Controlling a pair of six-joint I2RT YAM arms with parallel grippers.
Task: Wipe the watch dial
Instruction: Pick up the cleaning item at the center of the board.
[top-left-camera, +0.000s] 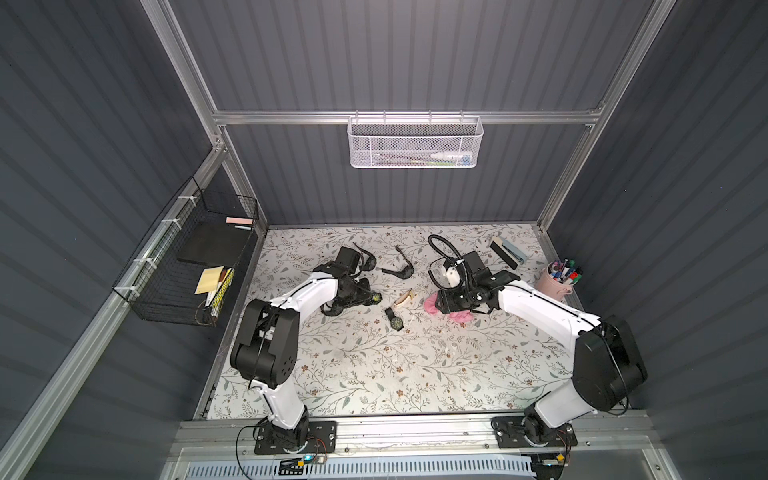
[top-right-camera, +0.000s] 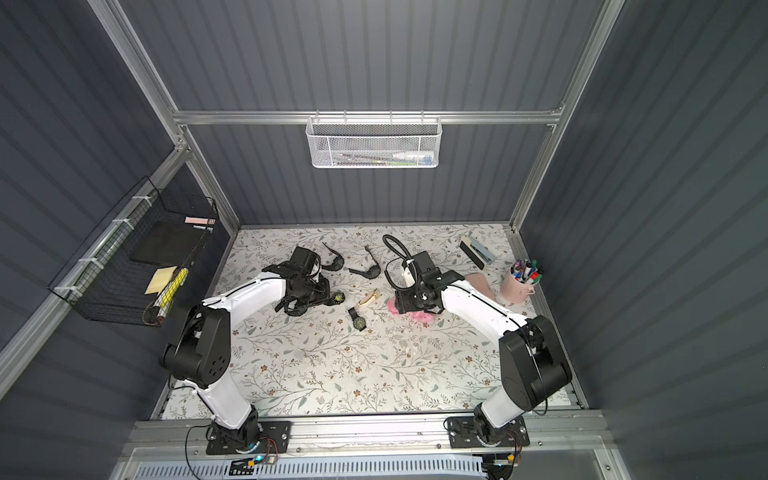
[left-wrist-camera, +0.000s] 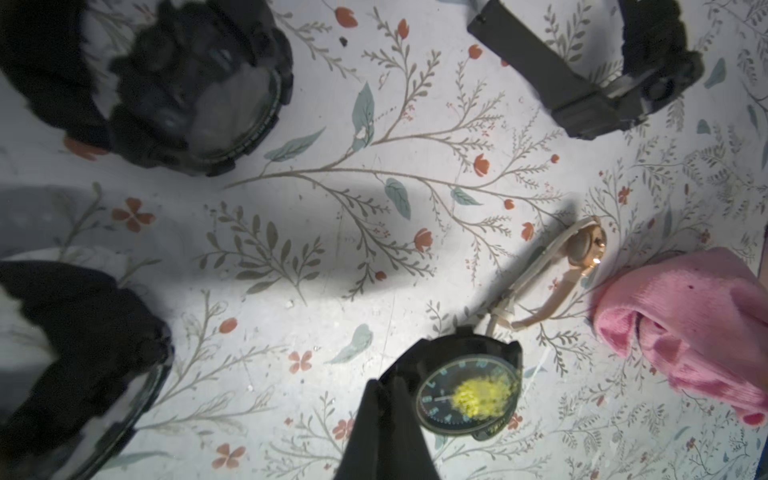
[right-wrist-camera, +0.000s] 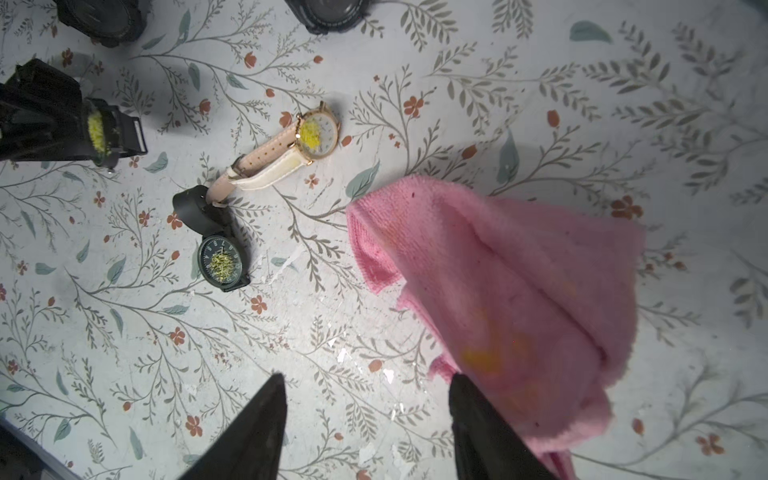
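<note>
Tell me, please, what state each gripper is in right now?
Left gripper: shut on the watch.
Right gripper: open, holding nothing, beside the cloth.

Pink cloth (right-wrist-camera: 519, 291) fuzzy, matt; black watch (left-wrist-camera: 465, 390) glass glossy; small watch (right-wrist-camera: 318, 133) rim shiny gold metal.

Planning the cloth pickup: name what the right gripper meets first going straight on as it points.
Likely the pink cloth: the right gripper is open and points down at the table, one finger at the cloth's edge. Depth is unclear.
</note>
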